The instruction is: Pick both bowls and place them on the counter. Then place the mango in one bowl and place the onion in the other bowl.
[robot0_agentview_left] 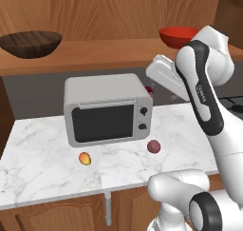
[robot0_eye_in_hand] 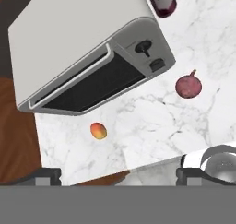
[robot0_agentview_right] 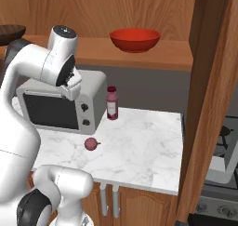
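While both bowls sit on the brown wooden shelf (robot0_agentview_left: 109,52) above the counter (robot0_agentview_left: 42,163), stock lies as follows.

Item 1 — dark wood-grained bowl (robot0_agentview_left: 31,43): at the shelf's left end, upright.

Item 2 — glossy red bowl (robot0_agentview_right: 135,39): on the shelf toward its right end, upright, above the counter's back right part.

Item 3 — mango (robot0_agentview_left: 84,158): small, orange-yellow with a reddish blush, on the marble just in front of the microwave's lower left corner, nearer the counter's front edge than the back.

Item 4 — onion (robot0_agentview_right: 91,143): purplish-red, round, with a short stem tip (seen in the hand view), on the marble just in front of the microwave's right corner, well apart from the mango.

Item 5 — microwave (robot0_agentview_left: 107,109): light grey, dark glass door, two dark knobs on its right panel, standing toward the counter's back. No lettering can be read on it.

Item 6 — dark red bottle (robot0_agentview_right: 111,103): upright with a pale label, just beside the microwave's right side near the back edge; the label's print is too small to read.

Item 7 — gripper (robot0_eye_in_hand: 119,176): held high over the counter's front edge, looking down on microwave, mango and onion; its two dark fingertips stand wide apart with nothing between them. Small writing runs along the arm's dark link — illegible.
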Robot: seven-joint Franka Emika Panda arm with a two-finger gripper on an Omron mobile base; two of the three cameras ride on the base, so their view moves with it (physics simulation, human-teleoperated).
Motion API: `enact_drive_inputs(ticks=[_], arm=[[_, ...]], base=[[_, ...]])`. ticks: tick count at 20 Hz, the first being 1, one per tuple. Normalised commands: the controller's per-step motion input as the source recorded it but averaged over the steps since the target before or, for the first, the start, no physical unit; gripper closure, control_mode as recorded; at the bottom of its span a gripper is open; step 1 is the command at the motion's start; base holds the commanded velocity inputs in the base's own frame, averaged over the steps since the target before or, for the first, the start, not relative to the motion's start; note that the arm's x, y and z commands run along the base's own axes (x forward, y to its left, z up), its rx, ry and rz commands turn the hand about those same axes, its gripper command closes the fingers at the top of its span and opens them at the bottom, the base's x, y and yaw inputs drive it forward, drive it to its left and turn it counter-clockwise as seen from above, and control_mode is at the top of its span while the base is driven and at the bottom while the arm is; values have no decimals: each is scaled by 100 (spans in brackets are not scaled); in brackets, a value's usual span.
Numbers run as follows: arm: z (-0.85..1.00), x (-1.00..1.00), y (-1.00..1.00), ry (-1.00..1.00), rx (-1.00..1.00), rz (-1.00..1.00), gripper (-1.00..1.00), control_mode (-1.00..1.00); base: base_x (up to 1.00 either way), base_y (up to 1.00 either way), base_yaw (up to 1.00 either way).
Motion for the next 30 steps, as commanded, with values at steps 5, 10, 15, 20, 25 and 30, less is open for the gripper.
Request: enact_drive_inputs(ticks=[5, 10, 15, 20, 25, 30], arm=[[36, -8, 36, 6, 0, 0, -100, -100], [23, -3, 40, 8, 0, -2, -100, -100], [15, 7, 61, 0, 0, -12, -100, -100], [19, 12, 59, 3, 0, -14, -100, -100], [26, 4, 51, 2, 4, -13, -100, -100], [6, -2, 40, 0, 12, -12, -100, -100]], base=[[0, 0, 0], [0, 0, 0], [0, 0, 0], [0, 0, 0], [0, 0, 0], [0, 0, 0]])
